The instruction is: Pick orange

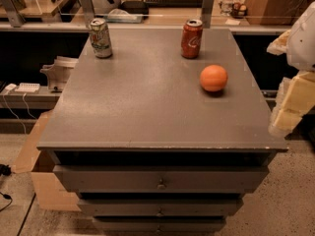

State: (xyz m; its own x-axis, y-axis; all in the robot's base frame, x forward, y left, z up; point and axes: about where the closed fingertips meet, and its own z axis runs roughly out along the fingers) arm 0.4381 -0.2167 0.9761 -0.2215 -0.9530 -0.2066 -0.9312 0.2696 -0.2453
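Observation:
The orange [213,77] is a round, smooth orange fruit. It sits on the grey cabinet top [147,102], right of centre and just in front of a red cola can [191,39]. My gripper [289,107] shows as pale yellow and white parts at the right edge of the camera view. It is beyond the cabinet's right edge, to the right of the orange and a little nearer, and apart from it. It holds nothing that I can see.
A white and green can [101,38] stands at the back left of the cabinet top. The cabinet has drawers [160,179] in front. A cardboard box [47,183] sits on the floor at its left. A cluttered bench [162,9] runs behind.

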